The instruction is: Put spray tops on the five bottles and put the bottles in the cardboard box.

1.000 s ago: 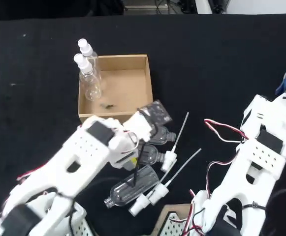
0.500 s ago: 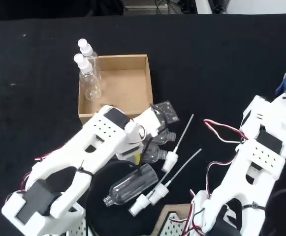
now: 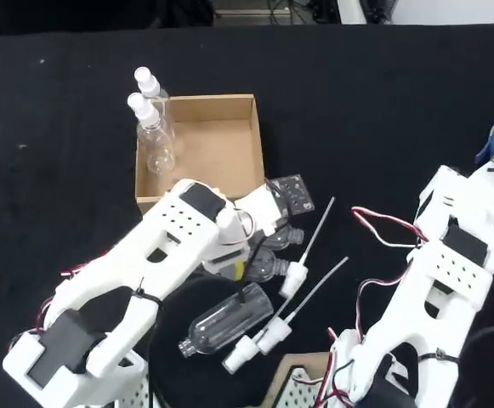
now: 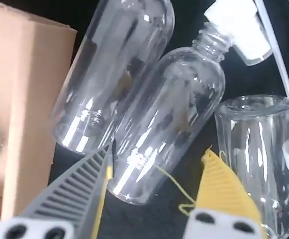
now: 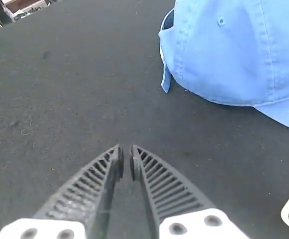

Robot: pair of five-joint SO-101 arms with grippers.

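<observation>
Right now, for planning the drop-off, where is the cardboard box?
High view: the cardboard box sits left of centre, two capped bottles standing at its far-left corner, uncapped bottles lying off its near-right corner.

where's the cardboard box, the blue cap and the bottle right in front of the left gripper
cardboard box (image 3: 217, 157): high view, bare floor of the box
blue cap (image 5: 234, 45): right wrist view, crown panel
bottle (image 4: 169, 119): left wrist view, middle of its clear body

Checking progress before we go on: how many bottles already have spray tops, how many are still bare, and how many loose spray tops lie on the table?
Capped bottles: 2
Bare bottles: 3
Loose spray tops: 3
Total: 8
</observation>
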